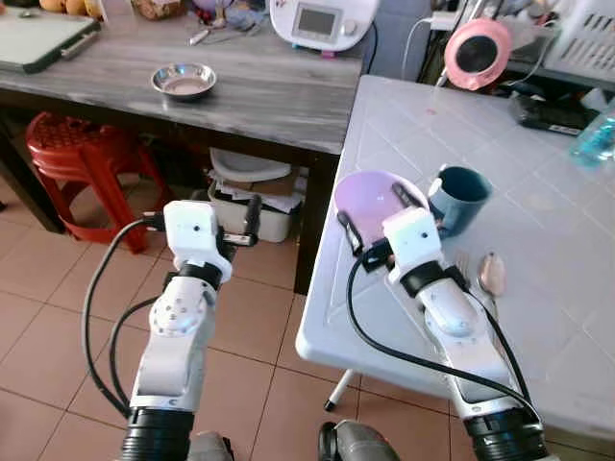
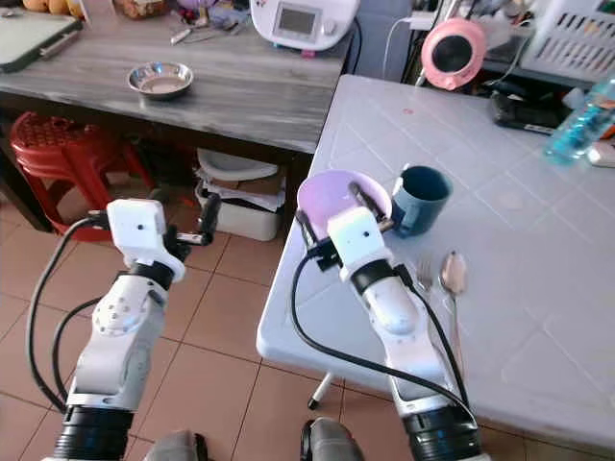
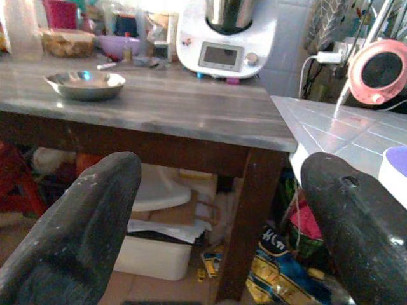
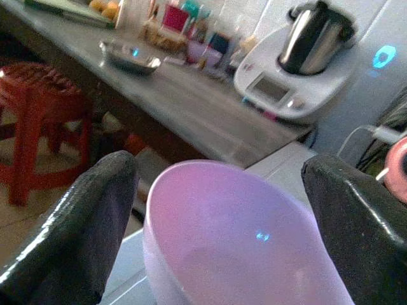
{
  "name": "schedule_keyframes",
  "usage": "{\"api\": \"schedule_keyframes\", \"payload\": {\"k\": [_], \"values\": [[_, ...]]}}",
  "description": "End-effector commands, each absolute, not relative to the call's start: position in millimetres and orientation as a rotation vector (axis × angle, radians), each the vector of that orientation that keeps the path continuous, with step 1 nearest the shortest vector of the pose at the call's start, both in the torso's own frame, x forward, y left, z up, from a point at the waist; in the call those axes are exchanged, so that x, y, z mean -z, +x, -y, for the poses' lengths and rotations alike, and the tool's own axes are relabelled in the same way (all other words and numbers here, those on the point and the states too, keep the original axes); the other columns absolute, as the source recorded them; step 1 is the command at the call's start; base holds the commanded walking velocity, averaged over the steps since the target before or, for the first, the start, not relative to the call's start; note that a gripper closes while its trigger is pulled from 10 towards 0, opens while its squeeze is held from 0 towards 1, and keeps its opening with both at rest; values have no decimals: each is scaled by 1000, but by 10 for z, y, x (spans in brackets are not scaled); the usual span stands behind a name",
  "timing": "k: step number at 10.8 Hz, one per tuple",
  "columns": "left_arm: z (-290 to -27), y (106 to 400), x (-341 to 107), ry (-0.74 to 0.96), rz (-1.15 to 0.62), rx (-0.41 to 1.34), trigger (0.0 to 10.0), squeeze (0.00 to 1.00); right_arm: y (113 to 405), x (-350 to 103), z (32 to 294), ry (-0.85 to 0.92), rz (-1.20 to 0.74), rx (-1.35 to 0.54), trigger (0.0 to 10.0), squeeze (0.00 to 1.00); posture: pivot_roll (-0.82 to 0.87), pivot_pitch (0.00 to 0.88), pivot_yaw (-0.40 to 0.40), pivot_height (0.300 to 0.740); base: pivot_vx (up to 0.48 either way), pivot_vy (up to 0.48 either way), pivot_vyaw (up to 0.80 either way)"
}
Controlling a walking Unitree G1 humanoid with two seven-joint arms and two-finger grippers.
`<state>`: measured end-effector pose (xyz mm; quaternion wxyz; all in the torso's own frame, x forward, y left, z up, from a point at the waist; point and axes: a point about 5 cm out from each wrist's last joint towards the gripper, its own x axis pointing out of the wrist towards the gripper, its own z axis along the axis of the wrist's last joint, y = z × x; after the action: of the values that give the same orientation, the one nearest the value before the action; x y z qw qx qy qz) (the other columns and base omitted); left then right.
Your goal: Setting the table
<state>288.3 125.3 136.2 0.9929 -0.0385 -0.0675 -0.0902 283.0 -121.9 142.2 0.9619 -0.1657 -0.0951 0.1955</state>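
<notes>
We've got two desks here: a white desk (image 1: 538, 288) on the right and a grey wooden desk (image 1: 269, 96) to its left, with a red stool (image 1: 72, 158) tucked underneath. On the white desk, near its front-left corner, sits the purple bowl (image 1: 375, 197), with a teal mug (image 1: 459, 197) just beside it and a spoon (image 1: 491, 274) and fork (image 2: 426, 274) nearer us. Our right hand (image 1: 381, 213) is spread wide, a finger on either side of the bowl, not gripping. Our left hand (image 1: 240, 223) hangs over the floor, fingers wide apart, holding nothing. A steel dish (image 1: 184, 80) sits on the grey desk.
</notes>
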Motion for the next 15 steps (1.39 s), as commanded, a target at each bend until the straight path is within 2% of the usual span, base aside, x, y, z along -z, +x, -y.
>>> {"api": "schedule_keyframes", "payload": {"k": [1, 2, 3, 6, 7, 8, 11, 15], "values": [[-1215, 2879, -1306, -83, 104, 202, 10000, 0, 2842, -1424, 1222, -346, 173, -417, 10000, 1000, -85, 104, -37, 740, 0, 0, 0], [-1203, 2885, -1303, -94, 98, 204, 10000, 0, 2854, -1378, 1220, -340, 114, -440, 10000, 867, -88, 106, -38, 740, 0, 0, 0], [-1197, 2886, -1301, -95, 94, 207, 10000, 0, 2841, -1332, 1194, -361, 84, -474, 10000, 16, -86, 106, -40, 740, 0, 0, 0], [-1190, 2887, -1290, -94, 85, 207, 10000, 0, 2827, -1247, 1152, -401, -1, -542, 10000, 0, -88, 108, -40, 740, 0, 0, 0], [-1179, 2885, -1284, -97, 82, 210, 10000, 0, 2834, -1219, 1183, -415, -30, -532, 3647, 0, -88, 108, -40, 740, 0, 0, 0], [-1166, 2883, -1276, -99, 76, 215, 10000, 0, 2844, -1208, 1217, -432, -43, -518, 0, 0, -88, 108, -40, 740, 0, 0, 0], [-1125, 2864, -1198, -88, 19, 253, 10000, 0, 2935, -1266, 1387, -555, -98, -483, 0, 0, -99, 119, -32, 740, 0, 0, 0], [-1113, 2855, -1186, -87, 1, 267, 10000, 0, 2945, -1181, 1492, -557, -232, -477, 0, 0, -99, 125, -28, 740, 0, 0, 0]]}}
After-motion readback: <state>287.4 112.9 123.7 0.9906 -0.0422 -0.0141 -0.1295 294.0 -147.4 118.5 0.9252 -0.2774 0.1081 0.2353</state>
